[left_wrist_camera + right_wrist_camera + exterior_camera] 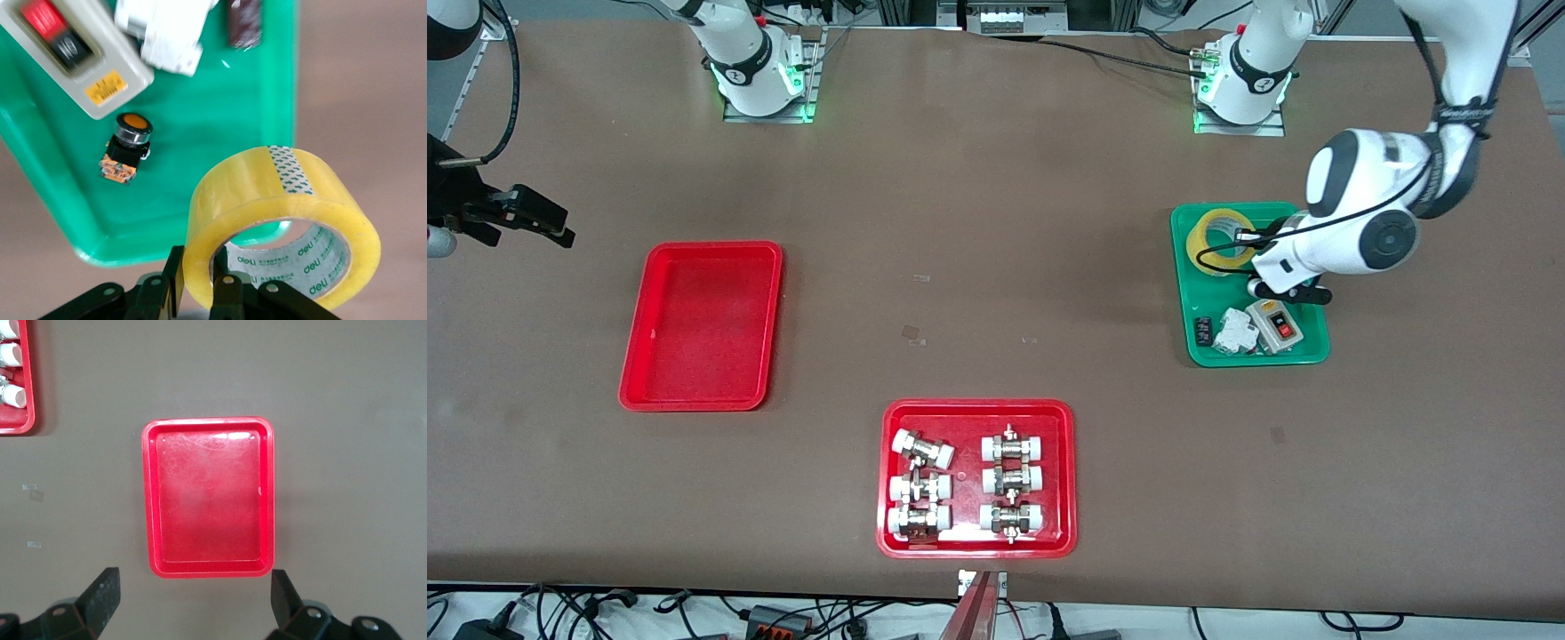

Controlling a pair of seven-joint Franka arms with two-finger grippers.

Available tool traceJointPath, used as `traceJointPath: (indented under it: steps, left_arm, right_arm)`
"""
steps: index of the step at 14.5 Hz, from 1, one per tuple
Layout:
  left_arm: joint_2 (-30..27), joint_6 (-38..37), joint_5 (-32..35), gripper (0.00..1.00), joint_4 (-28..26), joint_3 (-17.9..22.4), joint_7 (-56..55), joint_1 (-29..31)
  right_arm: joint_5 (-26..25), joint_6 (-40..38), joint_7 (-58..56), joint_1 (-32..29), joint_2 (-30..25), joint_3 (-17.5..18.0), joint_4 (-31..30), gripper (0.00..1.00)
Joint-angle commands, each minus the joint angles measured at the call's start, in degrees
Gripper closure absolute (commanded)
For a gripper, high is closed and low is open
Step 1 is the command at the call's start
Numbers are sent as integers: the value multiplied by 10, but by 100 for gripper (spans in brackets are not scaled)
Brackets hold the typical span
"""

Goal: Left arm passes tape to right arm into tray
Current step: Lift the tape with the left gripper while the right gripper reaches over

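The tape point(280, 213), a yellowish translucent roll with a white core, stands on edge between my left gripper's point(199, 270) fingers, which are shut on its wall, one inside the ring and one outside. In the front view the tape point(1221, 240) is over the green tray's point(1319, 354) end nearest the robots, with the left arm's hand point(1316, 249) partly over it. The plain red tray point(703, 324) lies empty toward the right arm's end. My right gripper point(547, 222) is open and empty in the air beside that tray; its wrist view looks down on the tray point(208, 497).
The green tray also holds a grey switch box point(1276, 324), a white part point(1234, 331), a small black part point(1203, 331) and an orange push button point(130, 137). A squarer red tray point(978, 544) with white-capped metal fittings lies nearest the front camera.
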Motion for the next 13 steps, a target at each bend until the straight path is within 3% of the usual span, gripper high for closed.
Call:
traceJointPath:
  steps: [1,5,8,11,13]
  left_arm:
    - [4,-95,-40,99,104,-31,-2,0]
    - [29,-170,-164,100,214,-58,-19,-17]
    - [31,-172,-286,100,257,-61,-134,-70]
    - [72,-168,-349,100,350,-61,-263,-131]
    - [105,-168,-381,100,383,-61,-279,-145]
  right_arm:
    - [0,-13,-4,0,0,4,8,0]
    - [16,-13,-5,12,20,5,8,0]
    - [23,-13,-2,23,24,6,9,0]
    - [38,-29,4,45,53,6,7,0]
    - [41,-46,3,61,66,6,10,0]
